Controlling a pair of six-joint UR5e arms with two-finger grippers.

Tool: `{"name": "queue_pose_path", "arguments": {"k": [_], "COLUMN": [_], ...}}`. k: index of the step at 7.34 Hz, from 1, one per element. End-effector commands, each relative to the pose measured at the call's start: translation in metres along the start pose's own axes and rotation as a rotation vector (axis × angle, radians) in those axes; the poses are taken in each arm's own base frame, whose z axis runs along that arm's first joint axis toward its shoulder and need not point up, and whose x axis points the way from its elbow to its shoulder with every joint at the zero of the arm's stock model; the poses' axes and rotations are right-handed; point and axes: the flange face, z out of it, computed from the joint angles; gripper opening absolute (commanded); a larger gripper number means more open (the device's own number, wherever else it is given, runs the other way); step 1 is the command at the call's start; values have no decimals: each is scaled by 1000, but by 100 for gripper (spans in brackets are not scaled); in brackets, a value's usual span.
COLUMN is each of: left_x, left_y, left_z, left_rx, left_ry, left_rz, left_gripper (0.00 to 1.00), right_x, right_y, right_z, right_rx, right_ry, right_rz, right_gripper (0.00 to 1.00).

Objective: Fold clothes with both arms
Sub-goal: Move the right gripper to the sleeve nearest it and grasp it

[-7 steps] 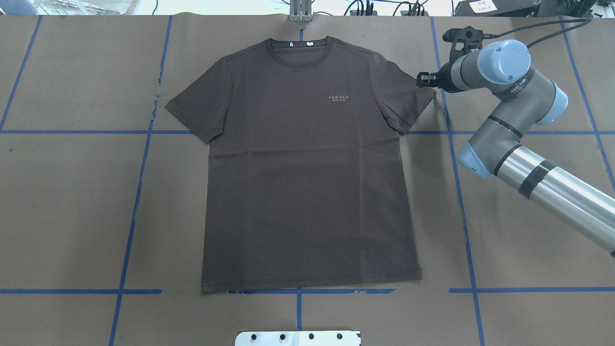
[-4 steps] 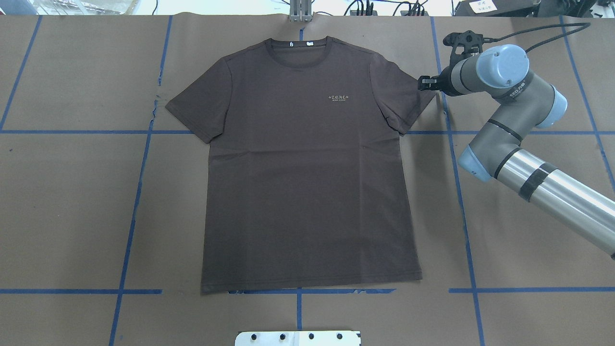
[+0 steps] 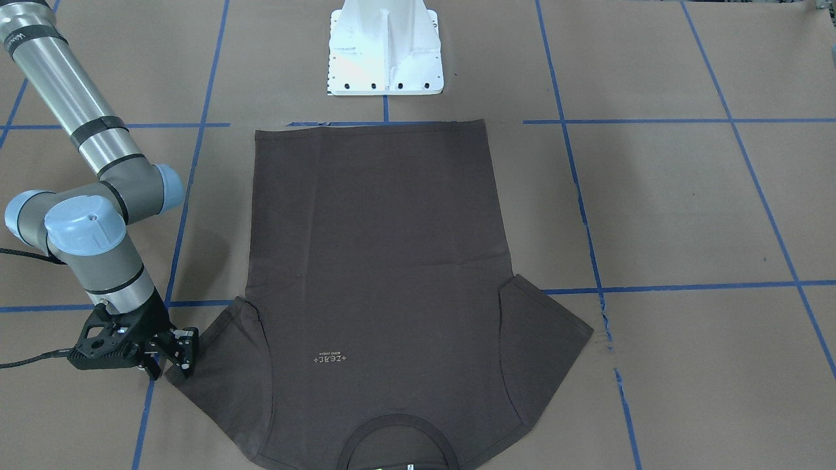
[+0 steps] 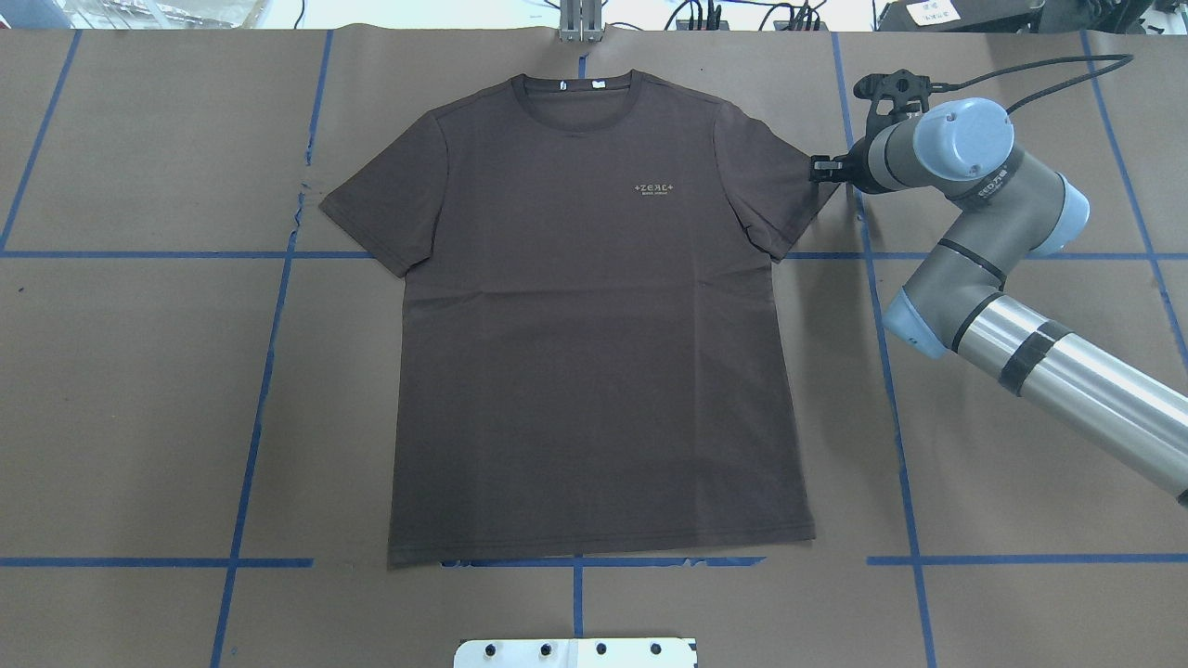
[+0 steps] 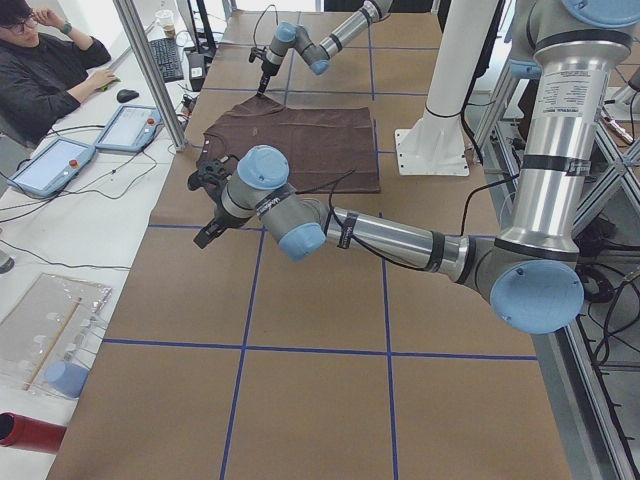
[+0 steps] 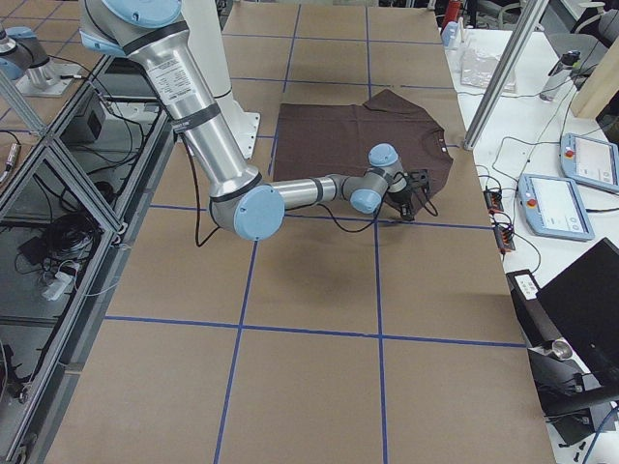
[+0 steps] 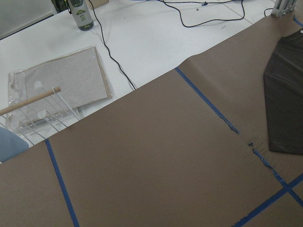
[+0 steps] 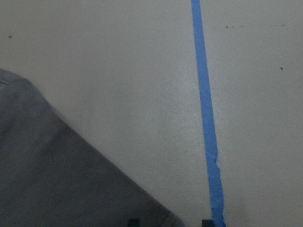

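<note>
You're only starting: the shirt (image 4: 594, 315) is lying flat, unfolded, on the table (image 4: 139, 417). The right gripper (image 3: 173, 364) is hovering, jaws apart, at the sleeve (image 4: 789, 199). For the left gripper (image 5: 208, 232), you cannot tell.

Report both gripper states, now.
Left gripper: cannot tell; it shows only in the side view.
Right gripper: open, at the T-shirt sleeve edge.

Silver-grey tubular right arm (image 4: 1077, 376) and left arm (image 5: 390, 235), light blue joint caps (image 4: 962, 139), black cables (image 4: 1086, 61), black jaws.
</note>
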Motion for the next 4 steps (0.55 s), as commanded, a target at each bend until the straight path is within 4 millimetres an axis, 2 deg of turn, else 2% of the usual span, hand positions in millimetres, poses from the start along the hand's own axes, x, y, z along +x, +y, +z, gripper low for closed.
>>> {"name": "queue_pose_path", "arguments": {"k": [1, 3, 4], "left_x": [0, 0, 0], "left_y": [0, 0, -1], "left_z": [0, 0, 0], "left_rx": [0, 0, 1], "left_ry": [-1, 1, -1], "left_rz": [0, 0, 1], "left_gripper": [100, 100, 100], "right_x": [0, -1, -15], "right_y": [0, 0, -7], "right_z": [0, 0, -8], "right_rx": [0, 1, 13], "right_ry": [-1, -2, -23], "right_rz": [8, 9, 12], "right_gripper": [0, 0, 0]}}
